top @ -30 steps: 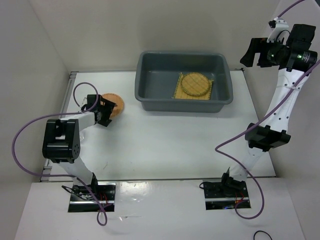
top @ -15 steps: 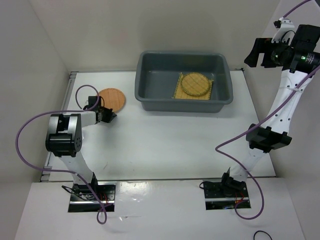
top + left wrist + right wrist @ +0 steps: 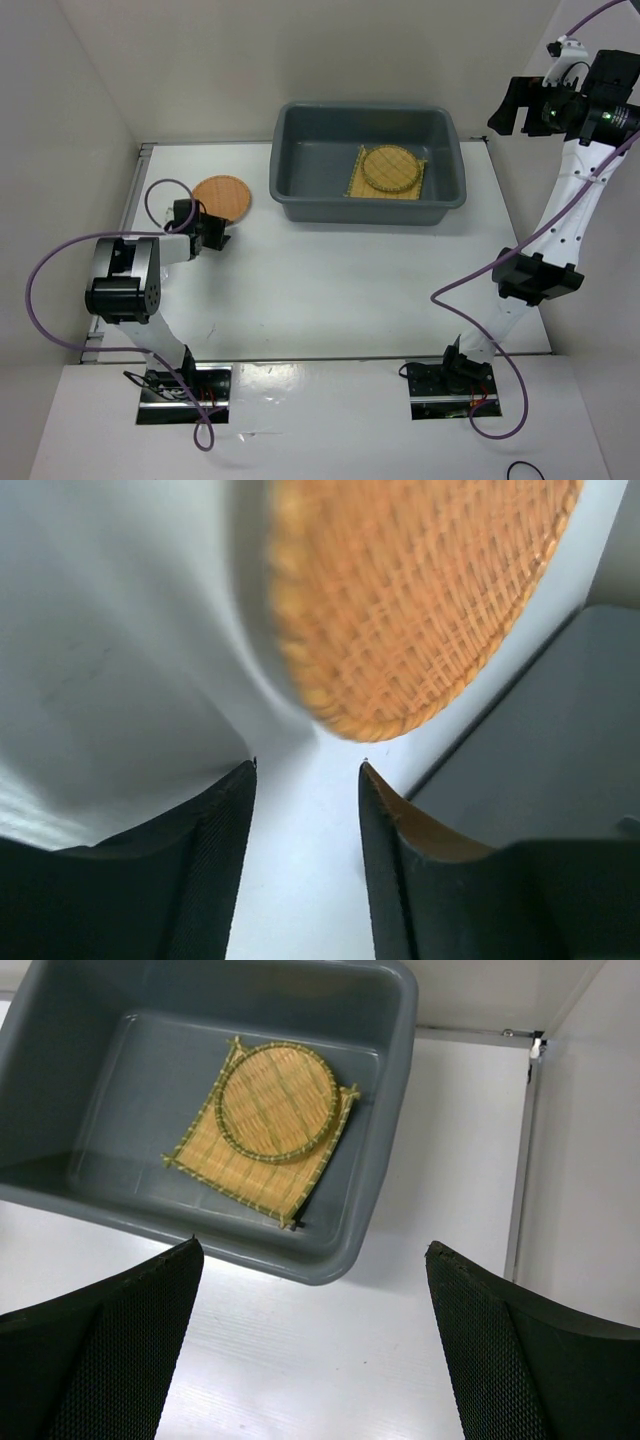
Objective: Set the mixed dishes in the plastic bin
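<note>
In the top external view, the left gripper [image 3: 212, 232] is seen close beside the orange-brown disc [image 3: 220, 196], whose near edge was covered by it a second ago. The disc has been left flat on the table [image 3: 330, 280], just left of the plastic bin [image 3: 370, 212], in much the same spot. A missed pick is judged likely, so this last piece remains to be grasped. The square yellow mat [image 3: 358, 186] and the round yellow disc [image 3: 390, 167] are already laid in the bin, disc upon mat. The right gripper [image 3: 520, 105] is held high beyond the bin's right end.

In the left wrist view, the fingers [image 3: 215, 830] are shown partly open, with only bare table between them and nothing gripped. The disc's rim is found just ahead of the tips, slightly to the right, not between them.

In the right wrist view, the right fingers [image 3: 110, 1330] are spread wide and empty, with the bin and its two pieces seen beyond them
</note>
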